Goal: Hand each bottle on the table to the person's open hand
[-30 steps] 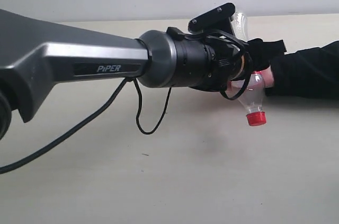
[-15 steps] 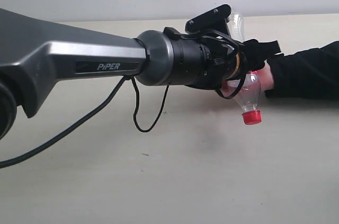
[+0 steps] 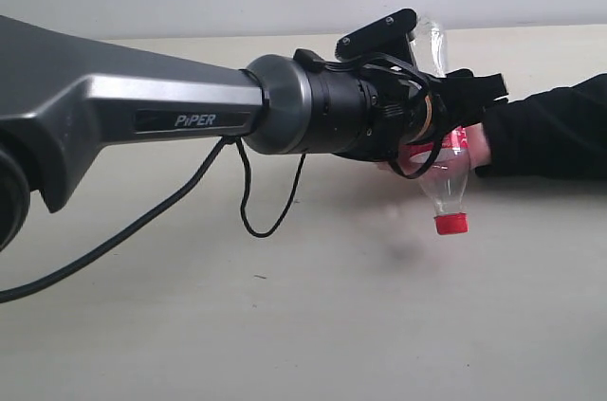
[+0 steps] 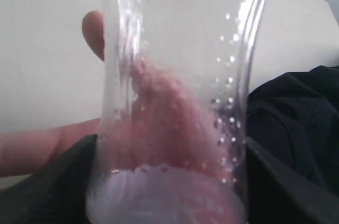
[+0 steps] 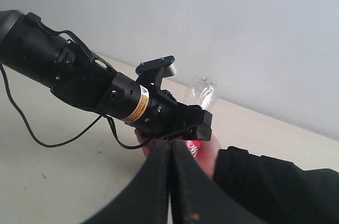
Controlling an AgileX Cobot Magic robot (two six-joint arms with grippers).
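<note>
Presently the left pincer [image 3: 469, 98] flanks the red-capped clear bottle [image 3: 444, 188], tilted cap-down against the person's hand [image 3: 479, 145]; its grip I cannot tell; right pincer [image 5: 170, 147] closed, empty.

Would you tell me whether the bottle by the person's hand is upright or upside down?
Upside down: the bottle has its red cap lowest, clear base uppermost.

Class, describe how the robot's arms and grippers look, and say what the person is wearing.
The left arm is a grey angular link lettered PiPER. A rounded grey collar joins it to a black cylindrical wrist bearing a yellow sticker. A thin black cable loops beneath. The left gripper and right gripper are both black. The person wears a black sleeve.
</note>
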